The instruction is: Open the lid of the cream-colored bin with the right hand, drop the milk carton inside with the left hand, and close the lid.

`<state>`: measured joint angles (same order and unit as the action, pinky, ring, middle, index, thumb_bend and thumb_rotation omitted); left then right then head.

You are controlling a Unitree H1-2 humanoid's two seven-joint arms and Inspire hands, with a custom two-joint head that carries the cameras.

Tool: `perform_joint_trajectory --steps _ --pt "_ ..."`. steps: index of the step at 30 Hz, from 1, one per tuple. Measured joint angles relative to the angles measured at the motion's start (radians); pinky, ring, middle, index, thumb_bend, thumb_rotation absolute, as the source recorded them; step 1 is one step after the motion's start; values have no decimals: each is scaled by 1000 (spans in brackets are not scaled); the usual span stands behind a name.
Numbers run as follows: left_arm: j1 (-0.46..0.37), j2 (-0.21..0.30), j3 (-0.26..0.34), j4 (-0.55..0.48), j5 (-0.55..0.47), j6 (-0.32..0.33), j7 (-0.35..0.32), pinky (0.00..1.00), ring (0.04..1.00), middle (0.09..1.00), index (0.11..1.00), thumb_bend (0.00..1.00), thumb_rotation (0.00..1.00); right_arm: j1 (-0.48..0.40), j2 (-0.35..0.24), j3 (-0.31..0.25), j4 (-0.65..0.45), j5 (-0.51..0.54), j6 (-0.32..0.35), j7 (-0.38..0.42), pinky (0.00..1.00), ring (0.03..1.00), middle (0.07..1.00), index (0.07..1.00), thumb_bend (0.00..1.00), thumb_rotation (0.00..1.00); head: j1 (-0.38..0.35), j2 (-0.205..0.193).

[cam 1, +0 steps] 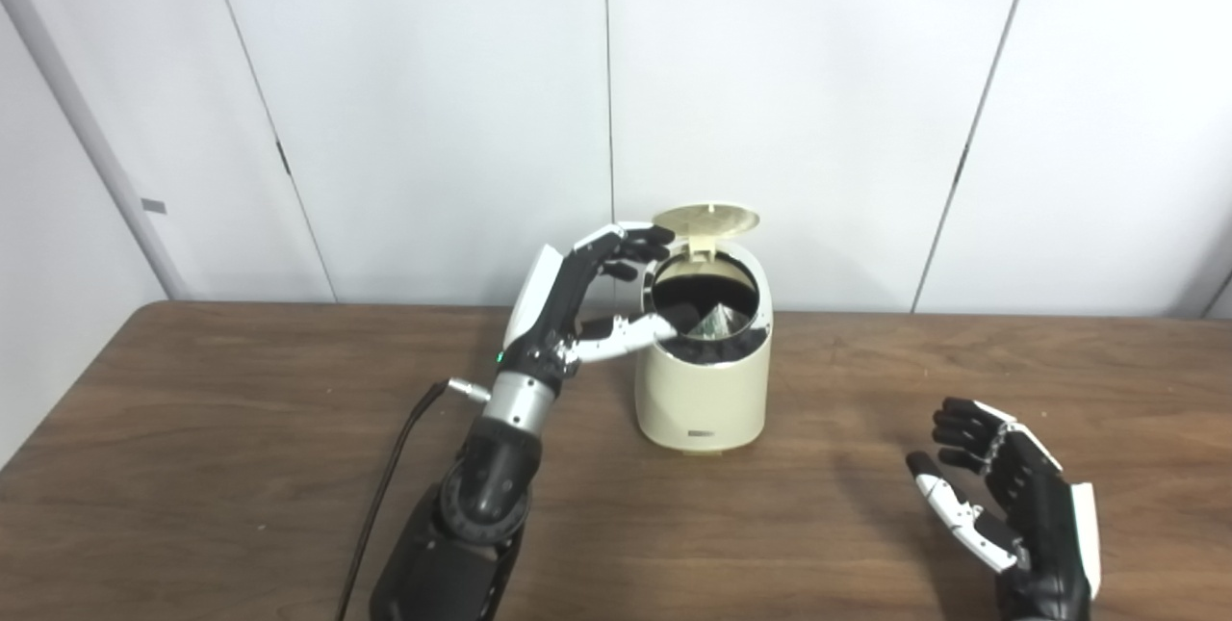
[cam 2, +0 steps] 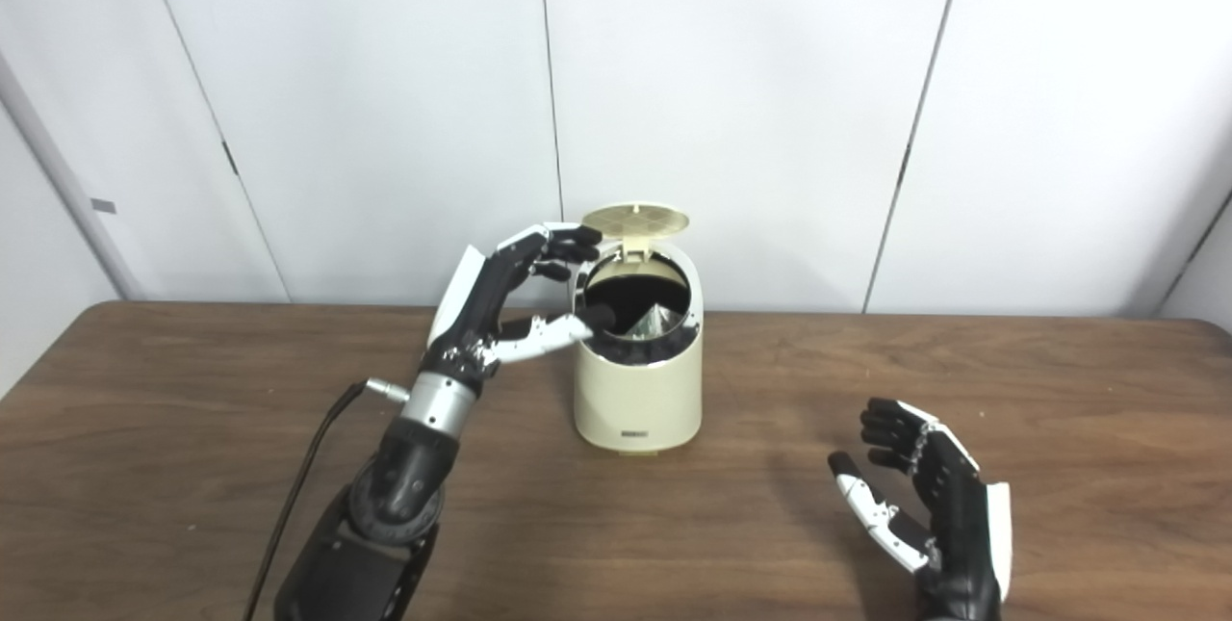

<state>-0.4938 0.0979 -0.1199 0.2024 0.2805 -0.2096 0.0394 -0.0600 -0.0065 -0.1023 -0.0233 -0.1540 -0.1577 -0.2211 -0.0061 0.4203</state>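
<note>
The light milk carton lies inside the bin. Our left hand and right hand have released fingers; we should press the thin lid gently at its rim.

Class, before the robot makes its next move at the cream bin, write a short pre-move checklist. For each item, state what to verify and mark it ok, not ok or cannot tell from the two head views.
1. Lid up, clear of the opening: ok.
2. Milk carton inside the cream-colored bin: ok, its top shows in the opening.
3. Left hand has let go: ok, fingers apart, nothing held.
4. Left hand clear of the lid's closing path: not ok, its fingers are at the rim and its thumb reaches over the opening.
5. Right hand free to close the lid: ok, open, by the table's front edge.
6. Bin upright: ok.
</note>
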Motion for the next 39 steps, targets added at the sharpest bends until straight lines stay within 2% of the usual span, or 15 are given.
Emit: perform_joint_trajectory --steps 5,8,13,15,17,19,21,25,26,30,33,35,36,37,39 --pt "41 37 36 -19 -52 -1 -30 858 823 824 857 1000 707 1 -2 -1 0 9 2 0 629 665 669 660 294 67 -2 0" --pt "64 42 68 -30 -56 -12 -13 798 776 782 803 1000 760 1 -2 -1 0 8 2 0 627 665 666 658 293 73 -2 0" --pt "92 37 102 -34 -50 -79 36 734 718 729 742 1000 850 0 -1 -1 0 8 2 0 628 662 663 655 295 48 0 -5" --pt "108 38 108 -42 -54 -91 36 709 712 729 738 922 850 -1 0 -1 0 8 2 0 621 659 662 654 297 54 0 -11" --pt "132 39 114 -54 -74 -93 31 708 725 742 757 666 839 -3 0 0 2 9 1 0 617 660 662 656 292 69 -2 -14" --pt "167 41 120 -72 -95 -93 23 707 729 745 769 469 853 -3 0 0 2 14 -2 0 621 666 667 659 294 102 -2 -17" --pt "198 44 127 -72 -106 -93 21 715 731 744 773 350 820 -3 -1 0 2 16 -2 0 609 660 661 654 289 103 -3 -18" --pt "253 47 136 -72 -130 -111 21 703 729 732 755 263 721 -3 -1 -1 2 16 -2 0 604 660 661 655 284 106 -6 -23" --pt "260 47 136 -71 -132 -120 21 683 721 728 749 244 700 -3 -1 -1 2 16 -3 0 597 661 662 656 289 148 -6 -23" --pt "269 47 137 -66 -142 -177 21 671 713 719 739 254 686 -2 -2 0 -3 16 -9 0 577 654 660 649 296 223 -11 -21" --pt "276 38 144 -65 -155 -197 25 680 729 729 761 264 729 4 -2 5 -39 14 -11 4 575 655 666 656 265 208 -14 -17" --pt "294 30 149 -66 -156 -196 28 690 731 734 776 271 753 2 -22 16 -83 12 -31 25 586 671 681 671 306 285 -14 -17" --pt "303 26 149 -65 -157 -196 28 693 729 737 784 277 783 -3 -39 23 -103 11 -41 41 600 688 696 687 368 389 -18 -14" --pt "313 22 149 -65 -157 -196 28 695 729 738 786 280 794 -10 -65 32 -125 9 -49 57 605 694 702 692 390 425 -20 -14" --pt "335 17 149 -65 -154 -197 29 676 711 731 763 285 812 -38 -115 41 -162 -12 -57 95 647 734 748 740 550 624 -23 -14"
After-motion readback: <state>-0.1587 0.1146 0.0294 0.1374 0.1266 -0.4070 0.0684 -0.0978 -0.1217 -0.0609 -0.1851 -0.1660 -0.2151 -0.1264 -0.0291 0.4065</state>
